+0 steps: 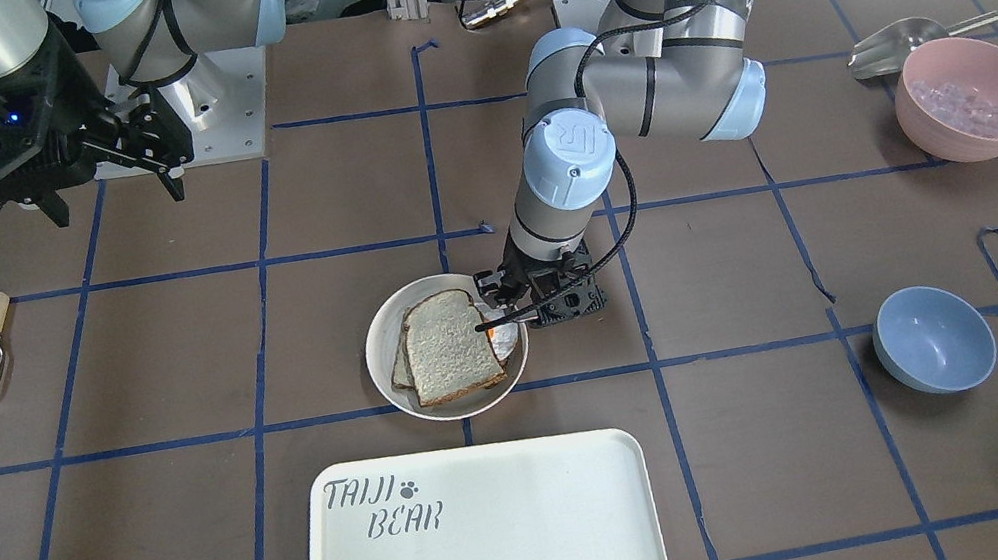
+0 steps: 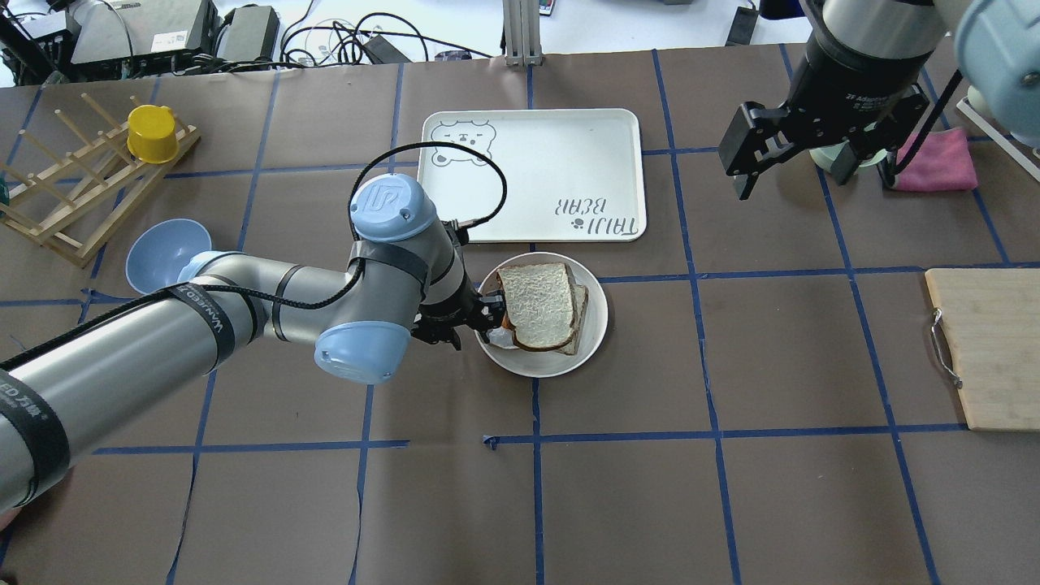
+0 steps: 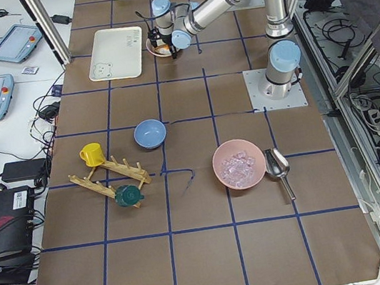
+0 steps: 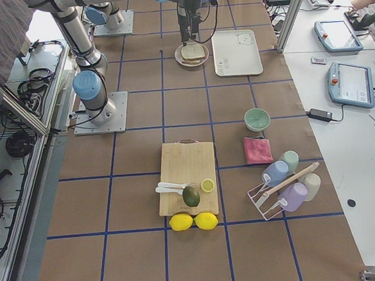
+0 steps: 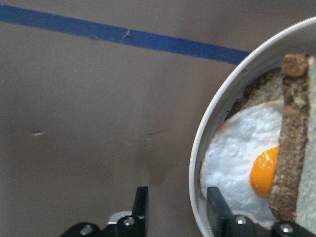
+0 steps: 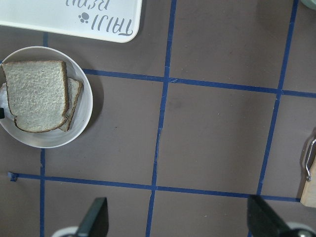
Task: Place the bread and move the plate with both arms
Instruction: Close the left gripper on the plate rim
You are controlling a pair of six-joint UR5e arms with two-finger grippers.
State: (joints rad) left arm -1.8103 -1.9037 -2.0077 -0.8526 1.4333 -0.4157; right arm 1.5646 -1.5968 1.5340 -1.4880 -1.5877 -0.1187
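1. Between the fingers of my left gripper (image 5: 175, 200): the near rim of the plate (image 5: 207, 133). One finger stands outside it, over the table (image 5: 74, 123); the other stands inside, over the dish.
2. Left jaws: set narrow but parted. A strip of bare table shows between the outer finger and the rim, so I do not read them as pinched on the plate. The inner finger looks to be right against the rim wall.
3. Just ahead of the inner finger: a fried egg (image 5: 237, 158), white with an orange yolk, lying in the plate.
4. Beyond the egg, farther from my left jaws: the bread (image 2: 536, 307), lying flat in the plate. Its brown crust edge covers the far side of the yolk, and from overhead it hides nearly all of the egg.
5. Under the bread, on the side away from my left jaws: a second slice (image 2: 578, 305), with only one edge showing.
6. Right gripper (image 6: 180, 217): jaws spread wide, nothing between them, held high and pointing down at bare table.
7. From my right jaws: the plate lies well apart, forward and off toward my left arm. The tray (image 6: 49, 15) lies past it, near the plate's far rim but apart from it.
8. Off the other side of my right jaws: the cutting board (image 6: 309, 192), with only its handled edge in the wrist view.
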